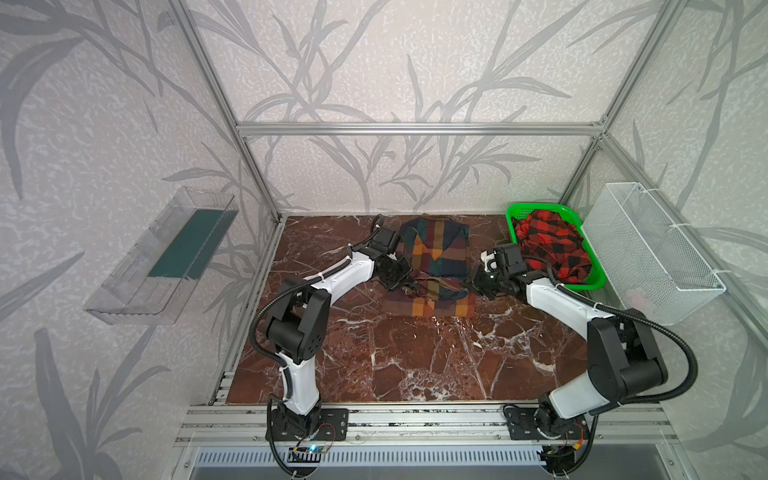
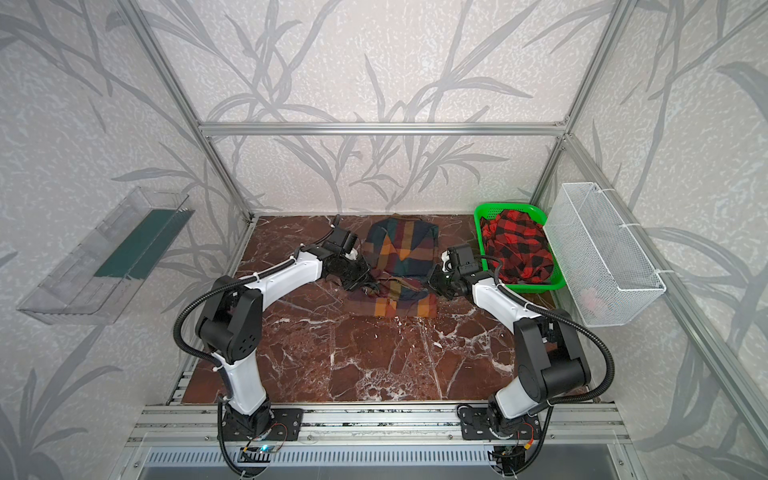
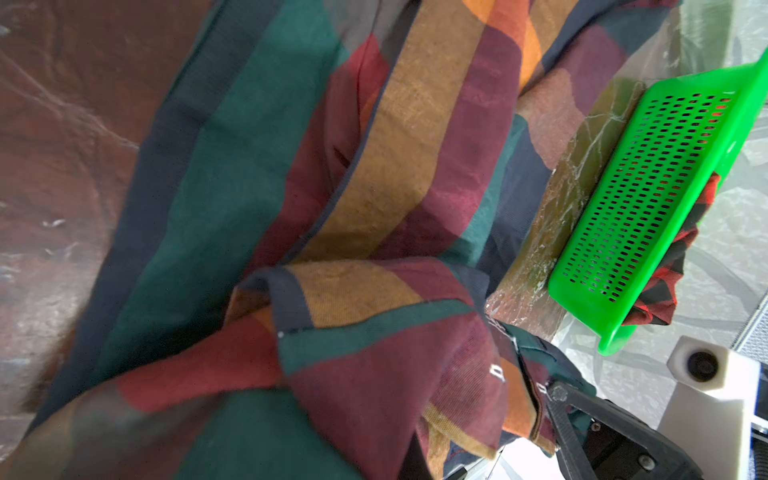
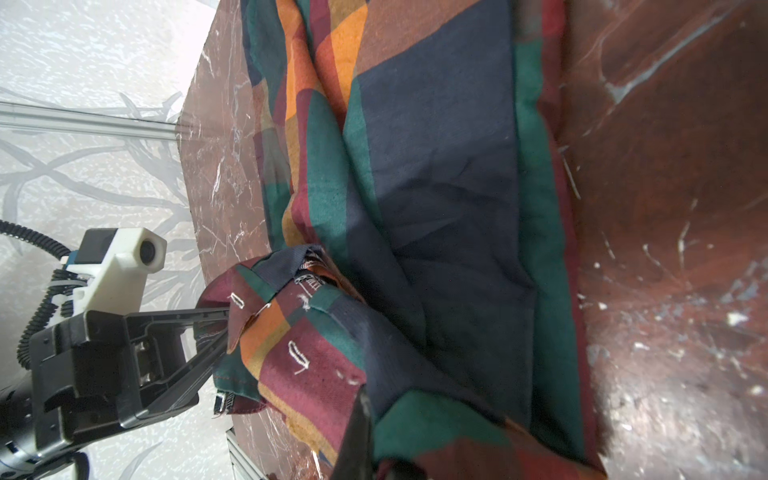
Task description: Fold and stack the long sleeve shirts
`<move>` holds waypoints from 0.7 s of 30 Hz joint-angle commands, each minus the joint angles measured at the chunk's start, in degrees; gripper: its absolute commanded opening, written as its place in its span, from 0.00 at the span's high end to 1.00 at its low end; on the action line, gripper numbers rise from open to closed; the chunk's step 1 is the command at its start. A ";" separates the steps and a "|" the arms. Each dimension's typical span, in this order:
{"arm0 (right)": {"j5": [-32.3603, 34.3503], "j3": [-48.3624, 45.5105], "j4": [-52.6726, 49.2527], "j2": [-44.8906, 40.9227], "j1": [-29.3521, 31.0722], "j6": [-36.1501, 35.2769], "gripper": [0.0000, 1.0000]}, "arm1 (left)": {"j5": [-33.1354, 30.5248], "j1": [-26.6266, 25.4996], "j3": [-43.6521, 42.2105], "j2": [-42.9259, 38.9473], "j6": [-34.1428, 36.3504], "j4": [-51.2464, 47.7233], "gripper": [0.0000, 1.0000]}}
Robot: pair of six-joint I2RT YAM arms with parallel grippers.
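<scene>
A soft plaid shirt with big navy, orange, dark green and red blocks (image 1: 436,249) lies on the dark red marble tabletop (image 1: 415,365). In both top views it is in the middle, near the back wall. Its top part lies flat. Lower down the cloth is bunched up in a ridge that runs from side to side. The hem past the ridge lies flat, nearer the front.

The left claw (image 1: 405,286) is at the left end of the ridge. In the right wrist view its two black fingers (image 4: 187,316) come together on a fold of the block shirt that has white buttonholes. It is squeezed tight on the cloth.

The right claw (image 1: 473,283) is at the right end of the ridge. In the left wrist view its black finger (image 3: 565,424) is pinched tight on the edge of the block shirt too, close to the buttonholes. The two claws face each other with the bunched cloth between them.

A red-and-black check shirt (image 1: 552,245) lies crumpled in a bright green plastic basket with little holes (image 1: 582,286). The green basket stands at the back right of the tabletop, just beside the right arm. A bit of the check shirt hangs over its rim.

A white wire basket (image 1: 652,249) hangs on the right wall, just beside the green basket. A clear plastic tray (image 1: 166,257) sits on the left wall, well apart from the shirts
</scene>
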 commanded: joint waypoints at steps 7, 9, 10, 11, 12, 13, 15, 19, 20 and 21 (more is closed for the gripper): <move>-0.43 3.15 1.83 5.06 -1.16 -0.84 1.00 | -0.45 1.30 5.92 3.22 2.10 -4.36 0.86; -0.22 3.65 1.70 5.85 -1.24 -1.01 0.97 | -0.75 1.37 6.86 3.89 2.37 -5.17 0.82; -0.17 3.94 1.64 6.28 -1.37 -1.03 0.96 | -0.74 1.50 7.27 4.14 2.46 -5.24 0.81; -0.17 4.18 1.51 6.66 -1.36 -0.98 0.94 | -0.81 1.59 7.58 4.47 2.53 -5.44 0.79; -0.13 4.51 1.41 6.94 -1.43 -0.97 0.92 | -0.97 1.71 8.06 4.79 2.64 -5.87 0.78; -0.08 4.83 1.26 7.18 -1.40 -0.95 0.89 | -0.99 1.82 8.51 5.09 2.78 -6.17 0.76; 0.04 5.43 0.67 7.21 -1.51 -1.17 0.85 | -0.90 2.11 9.35 5.48 2.82 -6.63 0.75; 0.67 6.49 -0.85 7.05 -1.72 -1.39 0.69 | -1.19 2.47 11.43 5.89 3.08 -7.69 0.71; 0.87 6.76 -1.32 6.91 -1.77 -1.47 0.65 | -1.30 2.52 12.14 5.91 3.25 -8.11 0.71; 1.07 7.02 -1.71 6.67 -1.75 -1.55 0.62 | -1.42 2.58 12.97 6.09 3.43 -8.75 0.70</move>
